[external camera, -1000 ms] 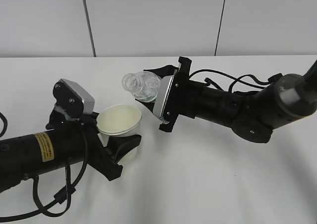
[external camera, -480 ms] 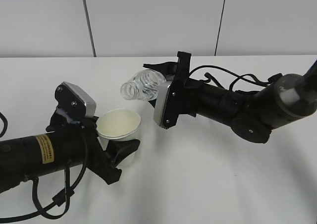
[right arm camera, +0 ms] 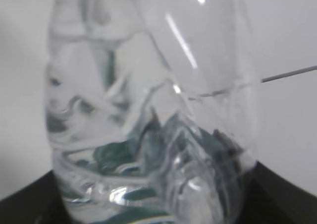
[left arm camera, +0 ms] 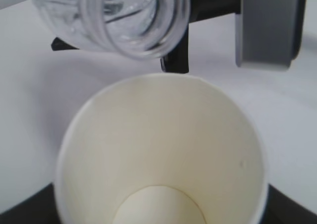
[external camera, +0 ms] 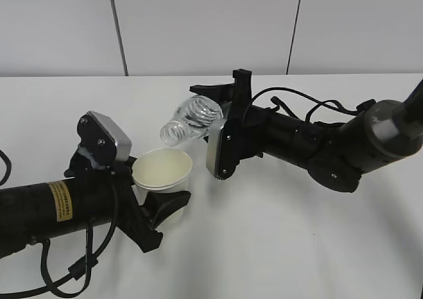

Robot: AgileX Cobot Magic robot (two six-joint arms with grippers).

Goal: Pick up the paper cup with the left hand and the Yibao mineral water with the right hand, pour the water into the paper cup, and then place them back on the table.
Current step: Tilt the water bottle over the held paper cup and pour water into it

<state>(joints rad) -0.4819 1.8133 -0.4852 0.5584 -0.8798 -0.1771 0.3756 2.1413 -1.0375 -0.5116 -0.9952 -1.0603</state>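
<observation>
Jaws of both arms are being kept closed on their loads: in the exterior view, the black two-finger left hand [external camera: 158, 203] is gripping the small white paper cup [external camera: 162, 174] by its tapered sides, lifted over the plain white table [external camera: 277, 246], while the black right hand [external camera: 215, 104] with its silver-grey block is clamping the clear plastic Yibao mineral water bottle [external camera: 188, 119], which is being held tilted with its capless neck pointing down toward the cup, just above and beyond the rolled rim. In the left wrist view, the bottle mouth [left arm camera: 131, 18] is being shown directly over the far edge of the cup [left arm camera: 161, 149], whose cream inside appears dry; no stream is being seen. In the right wrist view, only the ribbed clear bottle body [right arm camera: 148, 125] with green label tints is filling the picture, so the finger spread cannot be told there. The pouring step is judged to be in hand; a steeper tilt, with the neck kept over the cup's opening, is being called for next.
</observation>
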